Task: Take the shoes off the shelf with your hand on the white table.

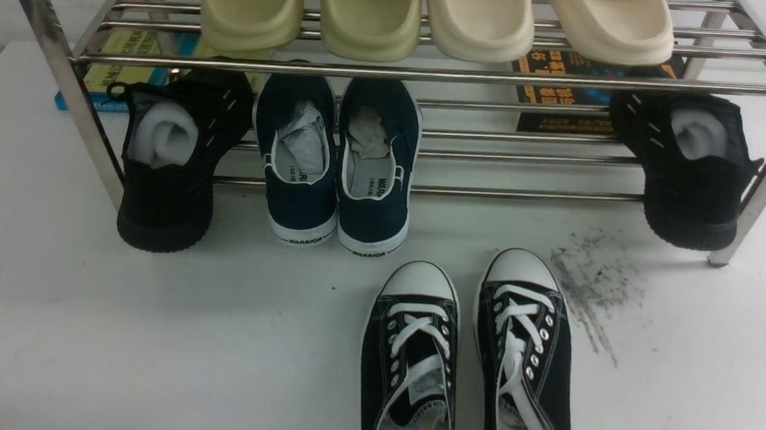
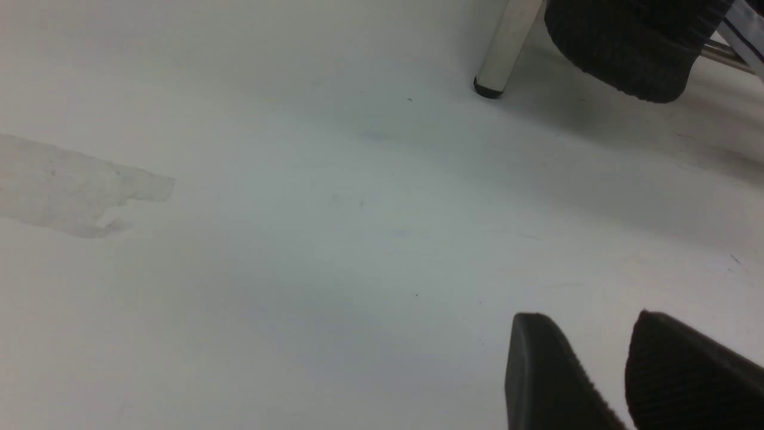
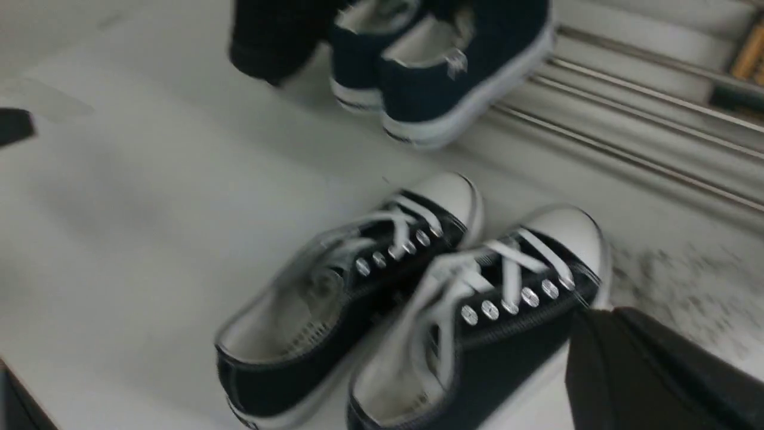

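Both sneakers [image 1: 467, 353] on white table [image 1: 216, 338]

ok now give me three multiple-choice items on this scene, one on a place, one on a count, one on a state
1. Where are the black laced sneakers?
A) on the rack's top tier
B) on the table, in front of the rack
C) on the rack's lower tier

2. How many clogs show on the top tier?
A) two
B) three
C) four

3. What state are the navy slip-ons in?
A) stuffed with paper, side by side
B) lying on their sides
C) turned sole up

1: B, both sneakers stand on the white table, nearer the camera than the rack.
2: C, two olive clogs and two cream clogs sit in a row.
3: A, crumpled paper shows inside the slip-ons, which sit next to each other.
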